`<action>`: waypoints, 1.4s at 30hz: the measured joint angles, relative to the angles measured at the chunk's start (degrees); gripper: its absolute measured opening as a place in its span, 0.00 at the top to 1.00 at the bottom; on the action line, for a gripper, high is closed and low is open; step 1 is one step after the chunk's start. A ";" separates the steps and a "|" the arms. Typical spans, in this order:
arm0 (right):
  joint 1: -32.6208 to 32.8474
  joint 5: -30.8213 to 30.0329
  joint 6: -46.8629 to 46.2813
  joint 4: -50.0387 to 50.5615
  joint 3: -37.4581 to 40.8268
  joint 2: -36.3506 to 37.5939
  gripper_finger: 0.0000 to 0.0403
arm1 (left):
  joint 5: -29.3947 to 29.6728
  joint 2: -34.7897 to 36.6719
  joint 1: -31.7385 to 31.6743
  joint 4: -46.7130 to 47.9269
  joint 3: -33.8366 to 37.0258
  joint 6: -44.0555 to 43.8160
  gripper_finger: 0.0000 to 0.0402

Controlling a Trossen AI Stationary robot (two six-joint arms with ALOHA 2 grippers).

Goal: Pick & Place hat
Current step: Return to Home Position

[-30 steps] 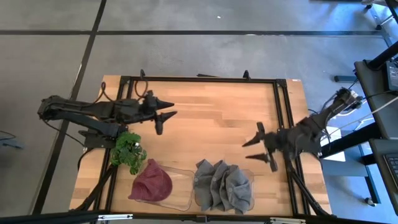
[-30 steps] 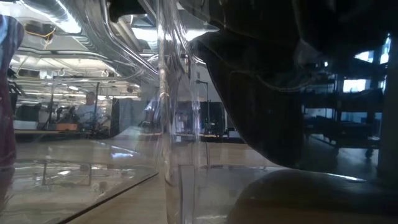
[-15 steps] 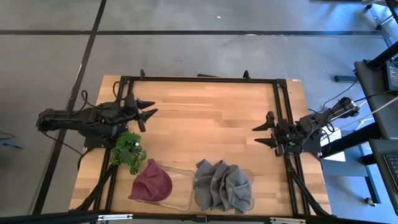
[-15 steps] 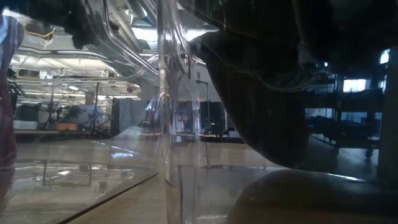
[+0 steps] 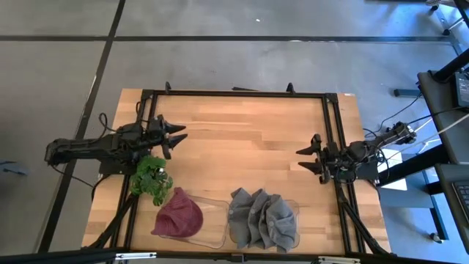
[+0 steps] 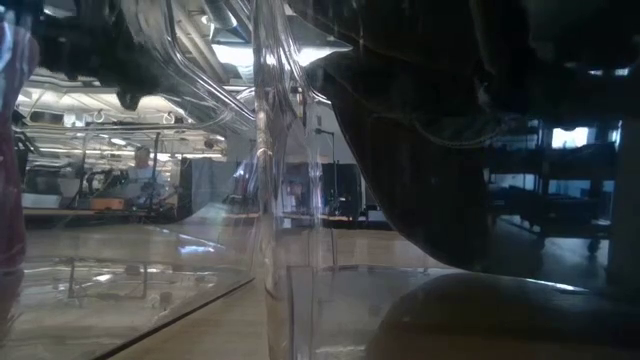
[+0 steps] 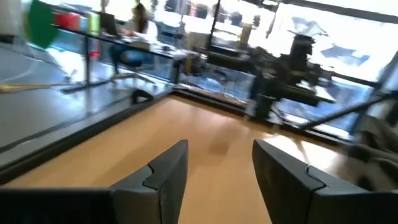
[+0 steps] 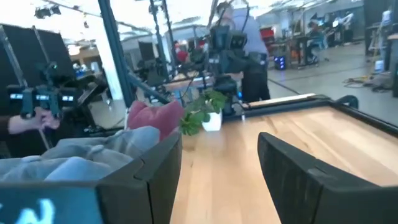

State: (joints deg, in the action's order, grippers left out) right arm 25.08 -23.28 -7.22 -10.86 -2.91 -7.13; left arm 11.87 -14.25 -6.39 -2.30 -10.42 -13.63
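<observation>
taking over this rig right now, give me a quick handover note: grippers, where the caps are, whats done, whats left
Left gripper: open and empty, over the left side of the table, close to the plant.
Right gripper: open and empty, over the table's right side.
Red cap: in the left clear bin.
Gray caps: piled in the right clear bin.
Done: every cap in view is in a bin, so sorting looks finished.
Left: probably only parking both arms at home; I see nothing to pick up.
</observation>
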 joint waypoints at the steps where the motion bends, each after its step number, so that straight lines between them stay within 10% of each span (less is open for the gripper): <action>1: -0.36 0.24 -0.09 -0.33 0.95 1.10 0.48 | 0.00 0.41 -1.22 -0.35 0.82 -0.20 0.56; 17: -2.10 2.08 0.21 2.18 2.22 7.05 0.48 | -10.38 9.19 -20.05 -2.34 9.93 -4.37 0.57; 42: -3.96 -0.89 1.41 6.53 2.53 7.05 0.48 | -10.01 9.89 -20.83 1.28 9.95 7.00 0.56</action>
State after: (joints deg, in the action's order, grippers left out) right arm 21.13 -24.18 -5.81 -4.33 -0.38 -0.08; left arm 1.86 -4.36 -27.22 -1.02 -0.47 -6.63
